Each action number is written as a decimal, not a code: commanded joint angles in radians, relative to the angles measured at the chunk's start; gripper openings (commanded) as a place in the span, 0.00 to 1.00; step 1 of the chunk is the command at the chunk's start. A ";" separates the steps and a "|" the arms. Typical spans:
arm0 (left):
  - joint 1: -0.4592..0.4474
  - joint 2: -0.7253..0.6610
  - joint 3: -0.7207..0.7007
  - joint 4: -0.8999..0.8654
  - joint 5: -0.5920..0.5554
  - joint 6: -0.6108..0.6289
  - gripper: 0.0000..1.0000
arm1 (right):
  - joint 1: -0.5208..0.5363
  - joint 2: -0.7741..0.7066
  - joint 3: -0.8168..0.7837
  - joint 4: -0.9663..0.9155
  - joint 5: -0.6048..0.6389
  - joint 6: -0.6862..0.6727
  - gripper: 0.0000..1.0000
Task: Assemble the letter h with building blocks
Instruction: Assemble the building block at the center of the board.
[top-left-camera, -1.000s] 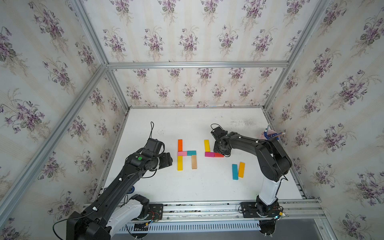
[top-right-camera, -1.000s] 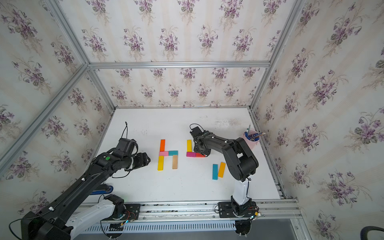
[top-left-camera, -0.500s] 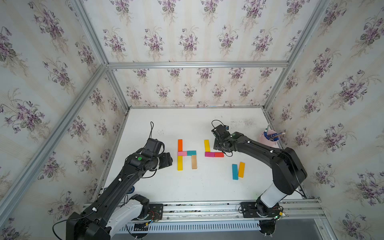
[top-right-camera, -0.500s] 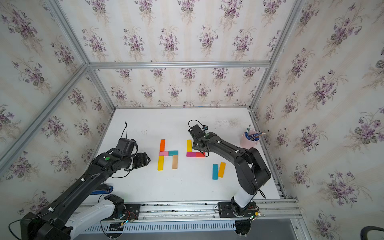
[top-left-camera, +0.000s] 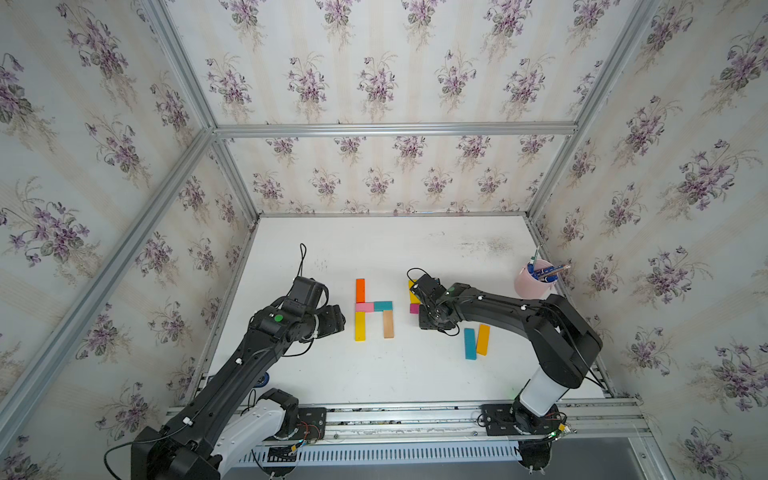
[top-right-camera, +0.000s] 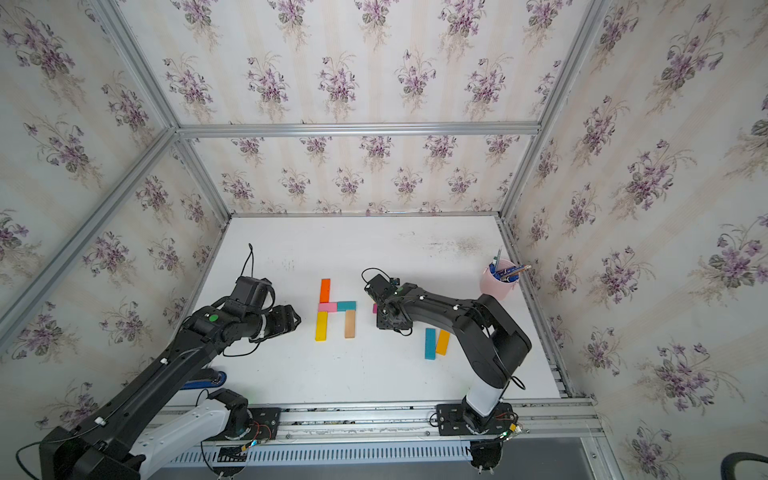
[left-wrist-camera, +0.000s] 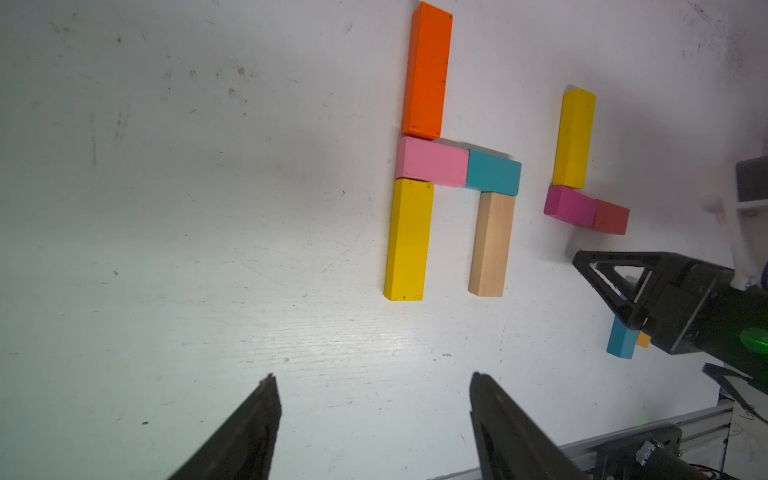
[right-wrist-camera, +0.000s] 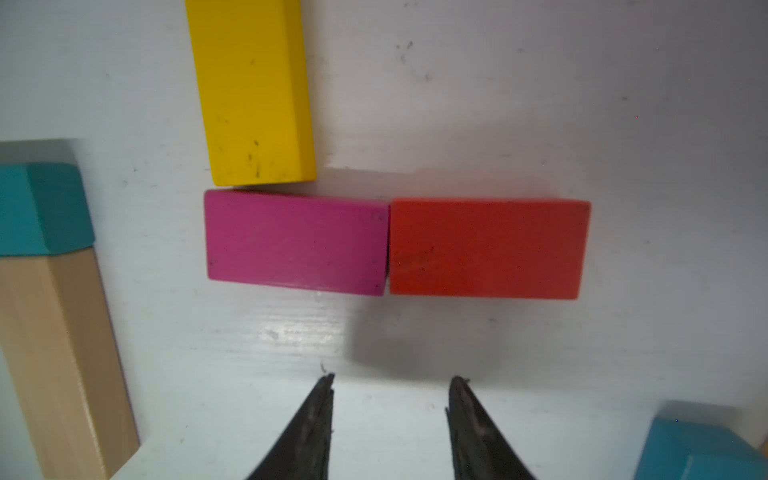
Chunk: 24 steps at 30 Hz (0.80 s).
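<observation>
Right gripper (right-wrist-camera: 390, 382): jaws apart, nothing between them. Tips sit just short of the seam where magenta (right-wrist-camera: 297, 241) and red (right-wrist-camera: 488, 249) meet end to end. Yellow bar (right-wrist-camera: 253, 91) sits at magenta's far edge. Blue bar (right-wrist-camera: 698, 453) and amber bar (top-left-camera: 483, 339) lie side by side close by, toward the robot base. Left gripper (left-wrist-camera: 372, 382): wide open, empty, five-block h (left-wrist-camera: 432, 162) well ahead of its tips.

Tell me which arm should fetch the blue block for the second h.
Right: its jaws hover empty beside the unfinished h, near the blue block. The left arm sits left of the finished h.
</observation>
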 joint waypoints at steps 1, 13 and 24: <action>0.001 -0.001 -0.001 0.017 -0.004 -0.004 0.74 | -0.003 0.035 0.023 0.003 0.018 -0.020 0.45; 0.001 0.012 -0.004 0.025 -0.005 0.001 0.74 | -0.041 0.093 0.069 -0.003 0.035 -0.037 0.43; 0.001 0.010 -0.006 0.025 -0.004 0.004 0.74 | -0.052 0.105 0.087 0.000 0.040 -0.044 0.42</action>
